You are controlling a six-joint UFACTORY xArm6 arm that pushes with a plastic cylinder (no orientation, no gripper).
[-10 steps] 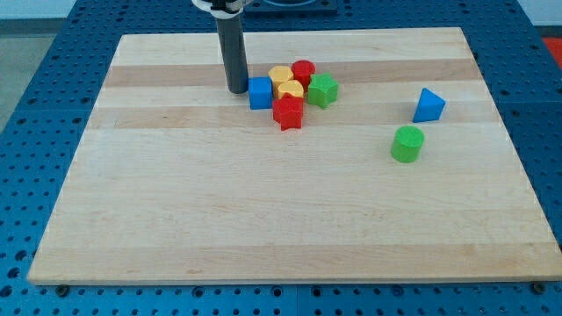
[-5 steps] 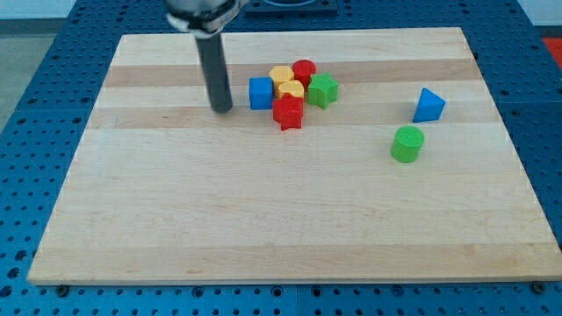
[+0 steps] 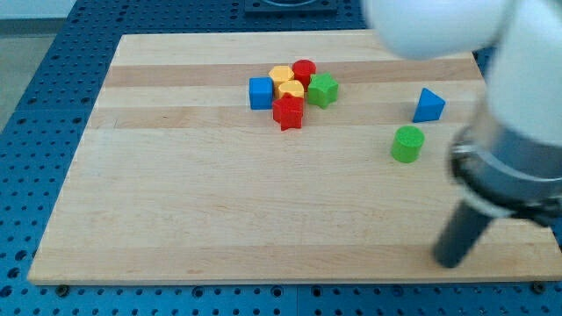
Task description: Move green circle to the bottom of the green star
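You had my tip (image 3: 450,262) bare, touching nothing, toward the view's bottom right; the green circle (image 3: 407,144) lay up-left, green star (image 3: 322,90) farther up-left.

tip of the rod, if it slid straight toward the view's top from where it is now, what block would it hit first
My tip sits near the board's bottom right. Straight up the view it would hit the blue triangle's right corner first: the green circle lies a little to the view's left of that line, though depth makes this uncertain.

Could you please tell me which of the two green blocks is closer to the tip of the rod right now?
The green circle, standing alone at the view's right, up and left of my tip. The green star sits farther off, in the cluster near the view's top.
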